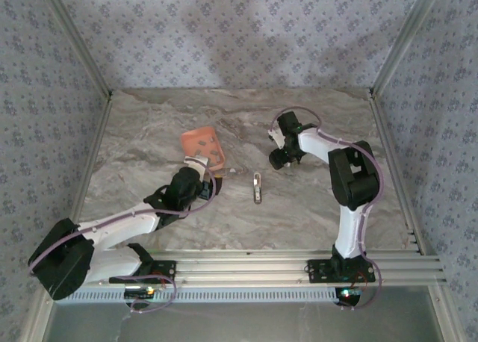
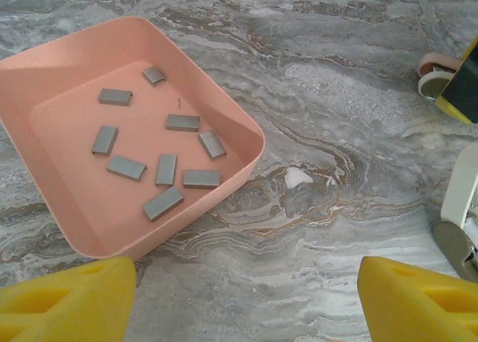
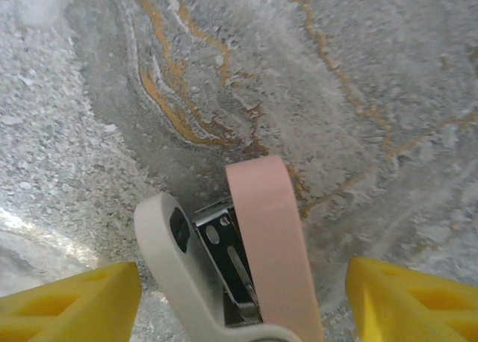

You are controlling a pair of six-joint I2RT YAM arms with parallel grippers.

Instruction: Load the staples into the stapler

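Your left gripper (image 2: 243, 301) sat nearest to you, left of centre on the marble table (image 1: 149, 118). Its yellow fingers (image 2: 67, 297) were spread wide with nothing between them. Just beyond it, slightly to the far side, lay the salmon-orange tray (image 2: 45, 66), and the gripper faced its near rim without touching it. The staples (image 2: 166, 169) lay scattered flat on the tray floor as short grey strips, none overlapping.

To the right of that gripper, farther back, you had the stapler (image 1: 258, 187) lying clear of the tray. It lay under your right gripper, between its open fingers. Your right wrist camera showed it hinged open, a white half and a pink half splayed in a narrow V with the metal channel bare between them.

Your right gripper (image 3: 243, 301) hung over the table, pointing down toward the stapler. Its fingers were also parted wide and gripped nothing.
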